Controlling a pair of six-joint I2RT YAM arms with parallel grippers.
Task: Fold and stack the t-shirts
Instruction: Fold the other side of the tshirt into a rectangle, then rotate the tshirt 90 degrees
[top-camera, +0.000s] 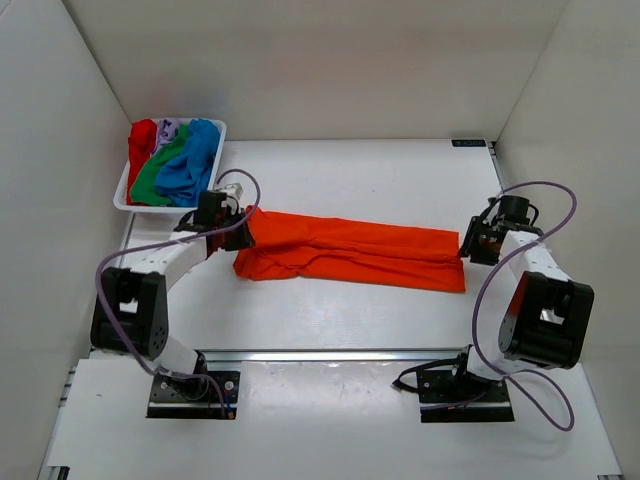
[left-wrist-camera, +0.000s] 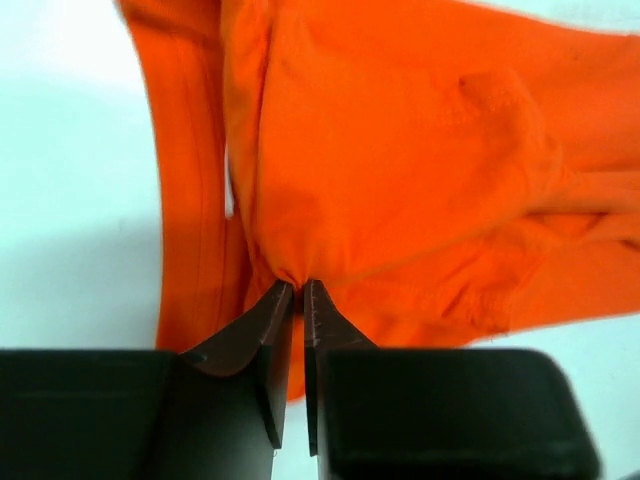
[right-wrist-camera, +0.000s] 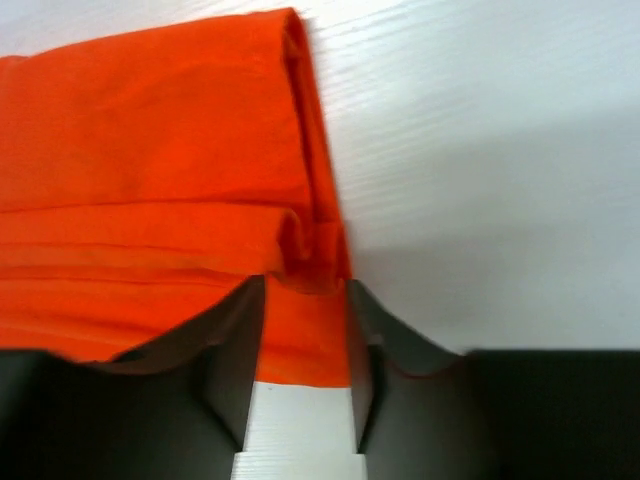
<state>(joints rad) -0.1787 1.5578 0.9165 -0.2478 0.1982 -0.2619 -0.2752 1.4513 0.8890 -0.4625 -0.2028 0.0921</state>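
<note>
Top view: orange shirt (top-camera: 350, 252) lies pulled out long across the middle of the desk (top-camera: 350, 180), running L to R btwn the two arms. Left end effector (top-camera: 243, 228) sits at its L end, right end effector (top-camera: 466, 245) at its R end. Back-left corner: white tray (top-camera: 122, 195) w/ a red shirt (top-camera: 141, 140), green shirt (top-camera: 155, 175), blue shirt (top-camera: 192, 160) and a bit of lilac shirt (top-camera: 167, 128), all bunched (none folded). The tray is just behind the left end effector, apart from the orange shirt.

Left wrist view: left end effector (left-wrist-camera: 298, 285) is nearly closed, its tips pinching a small pucker of the orange shirt (left-wrist-camera: 400, 150). Wrinkled cloth fans out ahead, and a hem band lies off to the L on the desk.

Right wrist view: right end effector (right-wrist-camera: 305, 285) is narrow, not gripping the thick folded edge of the orange shirt (right-wrist-camera: 150, 150), which lies just beyond the tips. The shirt spreads L, w/ bare desk to the R.
</note>
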